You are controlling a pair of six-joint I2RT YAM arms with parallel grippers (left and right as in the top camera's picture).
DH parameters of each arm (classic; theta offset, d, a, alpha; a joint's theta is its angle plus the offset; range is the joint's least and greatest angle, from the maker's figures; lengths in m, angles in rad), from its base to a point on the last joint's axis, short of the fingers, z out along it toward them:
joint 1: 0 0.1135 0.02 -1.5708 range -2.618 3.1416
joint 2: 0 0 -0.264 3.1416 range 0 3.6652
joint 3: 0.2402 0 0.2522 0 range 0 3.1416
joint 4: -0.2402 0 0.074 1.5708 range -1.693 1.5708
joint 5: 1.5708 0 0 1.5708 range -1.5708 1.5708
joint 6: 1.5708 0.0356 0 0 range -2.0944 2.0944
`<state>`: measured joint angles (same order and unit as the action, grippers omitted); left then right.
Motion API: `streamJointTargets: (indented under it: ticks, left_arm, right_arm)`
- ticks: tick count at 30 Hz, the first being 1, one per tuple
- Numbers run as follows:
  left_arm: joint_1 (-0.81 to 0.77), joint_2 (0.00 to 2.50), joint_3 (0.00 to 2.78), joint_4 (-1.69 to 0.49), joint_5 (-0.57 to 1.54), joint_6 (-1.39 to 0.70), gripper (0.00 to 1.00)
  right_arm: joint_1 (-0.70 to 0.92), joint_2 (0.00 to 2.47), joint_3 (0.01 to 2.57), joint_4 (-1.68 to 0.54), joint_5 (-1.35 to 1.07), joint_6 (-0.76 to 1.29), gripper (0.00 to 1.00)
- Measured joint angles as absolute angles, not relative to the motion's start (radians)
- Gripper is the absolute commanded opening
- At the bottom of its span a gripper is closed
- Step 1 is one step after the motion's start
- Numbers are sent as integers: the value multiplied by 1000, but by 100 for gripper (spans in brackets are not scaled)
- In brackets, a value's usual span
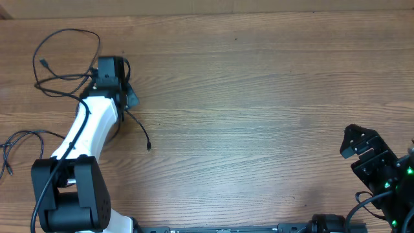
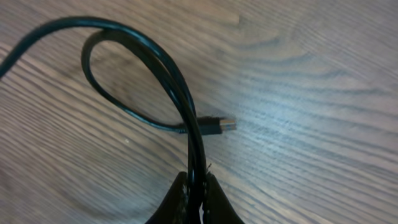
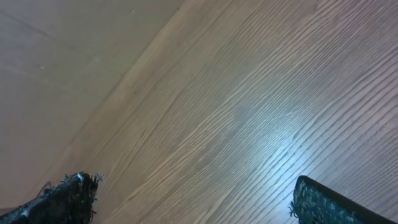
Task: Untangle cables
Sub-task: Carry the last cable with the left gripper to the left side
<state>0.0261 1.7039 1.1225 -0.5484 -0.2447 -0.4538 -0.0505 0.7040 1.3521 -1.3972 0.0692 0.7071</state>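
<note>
A: State of the left gripper?
B: The left gripper is closed, pinching a black cable. The cable's doubled loop rises from between the fingers. A plug lies on the wooden table just beside the loop.
A: Cable locations in the overhead view?
B: One wide loop lies at the far left corner, beside the left gripper. A second cable lies at the left edge. A loose end lies right of the left arm.
A: Right gripper?
B: The right gripper stands wide open, holding nothing, above bare wood, well apart from all cables.
</note>
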Motion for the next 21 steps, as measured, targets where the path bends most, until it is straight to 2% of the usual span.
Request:
streamJointTargets:
  ticks: [4,7,9,13,14,16,18,19,21]
  left_arm:
    - [26,1704,1053,-467,-247,-464,4]
    - [26,1706,1020,-398,-248,-467,11]
    - [26,1714,1013,-356,-249,-467,28]
    - [26,1723,1011,-287,-252,-468,56]
    - [26,1723,1011,-269,-252,-467,66]
    - [26,1723,1010,-251,-253,-474,77]
    - [26,1723,1010,-239,-256,-471,96]
    - [26,1723,1010,-231,-256,-469,100]
    - [26,1723,1010,-224,-260,-461,100]
  right_arm:
    - [-51,704,1352,-1391,59,706,100]
    - [-51,705,1352,-1390,49,707,100]
    - [-51,705,1352,-1390,42,707,100]
    - [-51,706,1352,-1390,36,707,100]
    - [-51,706,1352,-1390,33,707,100]
    - [-51,706,1352,-1390,33,706,100]
    - [-51,706,1352,-1390,33,707,100]
    - [-51,706,1352,-1390,32,707,100]
    - [-51,706,1352,-1390,31,707,100]
